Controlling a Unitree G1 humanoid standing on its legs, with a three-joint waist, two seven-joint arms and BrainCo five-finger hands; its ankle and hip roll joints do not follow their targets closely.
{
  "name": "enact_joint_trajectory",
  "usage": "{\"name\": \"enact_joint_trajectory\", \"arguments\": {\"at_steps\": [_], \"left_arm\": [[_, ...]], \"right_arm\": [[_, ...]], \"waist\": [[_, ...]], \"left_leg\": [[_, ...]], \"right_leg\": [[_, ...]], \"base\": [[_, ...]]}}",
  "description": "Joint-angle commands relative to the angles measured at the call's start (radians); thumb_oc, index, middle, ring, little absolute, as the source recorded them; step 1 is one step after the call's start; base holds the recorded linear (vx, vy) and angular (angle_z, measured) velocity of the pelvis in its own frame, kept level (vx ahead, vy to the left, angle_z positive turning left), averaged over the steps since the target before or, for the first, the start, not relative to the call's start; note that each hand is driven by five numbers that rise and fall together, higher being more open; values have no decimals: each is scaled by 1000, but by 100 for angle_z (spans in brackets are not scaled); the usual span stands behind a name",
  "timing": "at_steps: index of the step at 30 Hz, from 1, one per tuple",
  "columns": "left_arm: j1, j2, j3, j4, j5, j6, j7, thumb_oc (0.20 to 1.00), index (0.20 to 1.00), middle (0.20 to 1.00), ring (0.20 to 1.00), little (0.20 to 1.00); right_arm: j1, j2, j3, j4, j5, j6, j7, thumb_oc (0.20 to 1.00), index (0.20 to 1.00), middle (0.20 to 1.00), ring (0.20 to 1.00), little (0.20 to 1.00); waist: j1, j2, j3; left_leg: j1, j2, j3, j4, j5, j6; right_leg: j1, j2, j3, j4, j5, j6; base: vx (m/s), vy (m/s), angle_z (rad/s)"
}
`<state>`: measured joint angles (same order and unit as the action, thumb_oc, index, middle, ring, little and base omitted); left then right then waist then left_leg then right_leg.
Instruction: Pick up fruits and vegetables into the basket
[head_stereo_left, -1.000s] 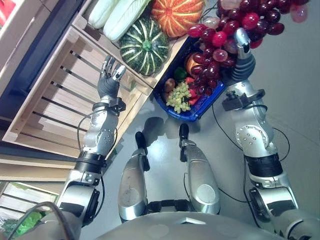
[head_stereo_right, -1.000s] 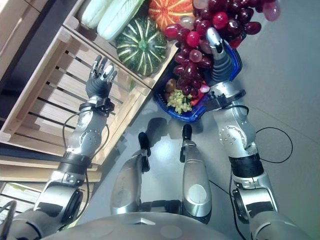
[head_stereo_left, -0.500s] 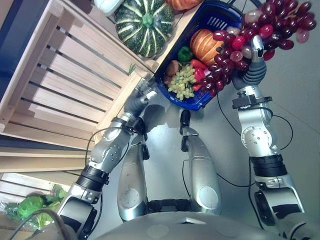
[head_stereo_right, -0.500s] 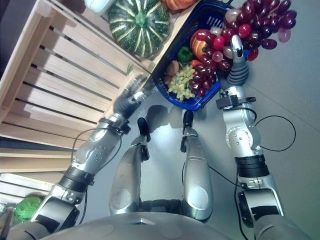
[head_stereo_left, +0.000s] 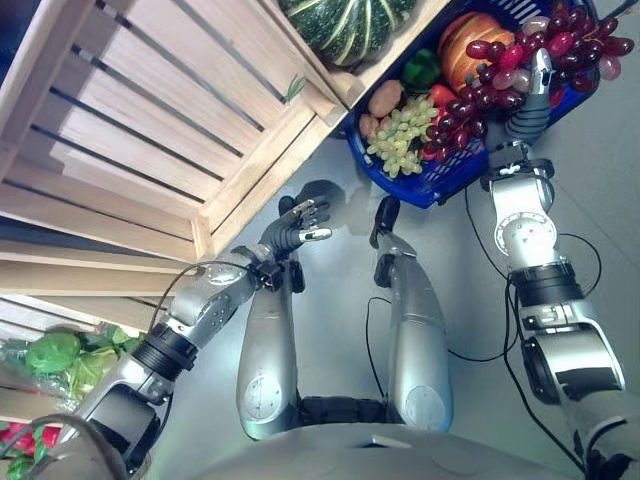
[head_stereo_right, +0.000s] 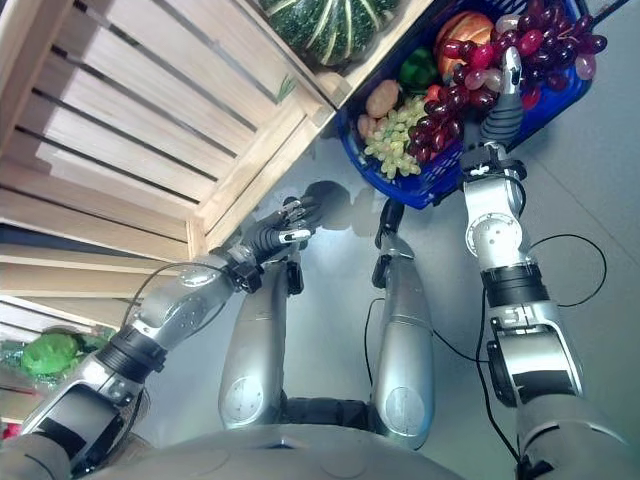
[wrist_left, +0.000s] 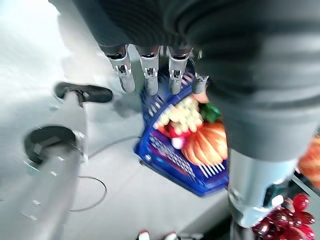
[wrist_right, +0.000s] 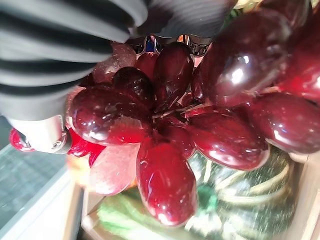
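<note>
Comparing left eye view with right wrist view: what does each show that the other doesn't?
Left eye view alone: the left hand low over the floor, the blue basket with green grapes, an orange pumpkin, a green pepper, and the wooden crates. Right wrist view alone: the stems between the berries, close up. Both: the red grape bunch in the right hand, and the striped green squash.
</note>
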<state>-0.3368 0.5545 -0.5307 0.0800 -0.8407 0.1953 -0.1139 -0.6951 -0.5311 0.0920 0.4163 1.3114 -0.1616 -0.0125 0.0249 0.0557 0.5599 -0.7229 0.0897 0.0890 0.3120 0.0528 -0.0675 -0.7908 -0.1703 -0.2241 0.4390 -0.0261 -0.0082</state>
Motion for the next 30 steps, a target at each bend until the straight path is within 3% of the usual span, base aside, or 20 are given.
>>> {"name": "enact_joint_trajectory", "arguments": {"at_steps": [1, 4, 11, 19, 24, 25, 27, 28, 30], "left_arm": [[27, -23, -38, -34, -47, -18, -29, 1000, 1000, 1000, 1000, 1000], [-3, -30, -67, 8, -60, -35, -26, 1000, 1000, 1000, 1000, 1000], [-21, -63, -109, 83, -44, -79, -45, 1000, 1000, 1000, 1000, 1000], [-31, -124, -177, 184, -18, -181, -60, 1000, 1000, 1000, 1000, 1000], [-40, -142, -193, 209, -7, -214, -64, 1000, 1000, 1000, 1000, 1000], [-30, -147, -202, 218, -6, -223, -67, 1000, 1000, 1000, 1000, 1000], [-26, -153, -208, 225, -7, -235, -68, 1000, 1000, 1000, 1000, 1000], [-33, -156, -205, 231, -3, -245, -65, 1000, 1000, 1000, 1000, 1000], [-30, -162, -210, 237, -3, -252, -64, 1000, 1000, 1000, 1000, 1000]], "right_arm": [[-30, -88, -6, -33, 16, 4, 28, 200, 200, 200, 200, 200], [-125, -119, 18, 74, 3, 45, 27, 200, 200, 200, 200, 200], [-212, -131, 30, 222, 45, 78, -26, 200, 200, 200, 200, 200], [-299, -126, 7, 414, 234, 81, -34, 200, 200, 200, 200, 200], [-336, -131, 5, 464, 308, 97, -35, 200, 200, 200, 200, 200], [-329, -129, 2, 479, 338, 104, -32, 200, 200, 200, 200, 200], [-334, -128, -2, 491, 372, 108, -33, 200, 200, 200, 200, 200], [-345, -130, -12, 508, 400, 112, -20, 200, 200, 200, 200, 200], [-349, -130, -19, 526, 429, 122, -11, 200, 200, 200, 200, 200]], "waist": [[-22, 63, -40], [-7, 86, -40], [7, 108, -40], [13, 144, -40], [18, 162, -40], [16, 163, -40], [16, 167, -40], [18, 171, -40], [19, 176, -40]], "left_leg": [[-30, -32, 62, 37, -33, 32], [-89, -36, 51, 40, -18, 36], [-152, -43, 36, 60, -23, 39], [-233, -53, 21, 90, -27, 41], [-301, -57, 22, 99, 0, 51], [-286, -62, 12, 110, -26, 43], [-296, -62, 11, 114, -26, 43], [-328, -59, 18, 107, 1, 50], [-340, -61, 16, 111, 1, 50]], "right_leg": [[-7, 15, -11, 78, -23, 78], [-73, 8, -8, 95, -16, 75], [-143, 9, 9, 135, -32, 73], [-231, 10, 40, 183, -46, 64], [-302, 9, 43, 197, -26, 49], [-289, 10, 59, 212, -52, 59], [-300, 11, 63, 218, -54, 59], [-332, 12, 56, 212, -30, 47], [-346, 14, 62, 218, -30, 46]], "base": [[1, -20, 11], [-10, -11, 7], [0, 0, 0], [5, 8, 2], [-10, 12, 2], [36, 19, 5], [2, 28, 3], [-33, 34, 1], [-24, 12, -1]]}}
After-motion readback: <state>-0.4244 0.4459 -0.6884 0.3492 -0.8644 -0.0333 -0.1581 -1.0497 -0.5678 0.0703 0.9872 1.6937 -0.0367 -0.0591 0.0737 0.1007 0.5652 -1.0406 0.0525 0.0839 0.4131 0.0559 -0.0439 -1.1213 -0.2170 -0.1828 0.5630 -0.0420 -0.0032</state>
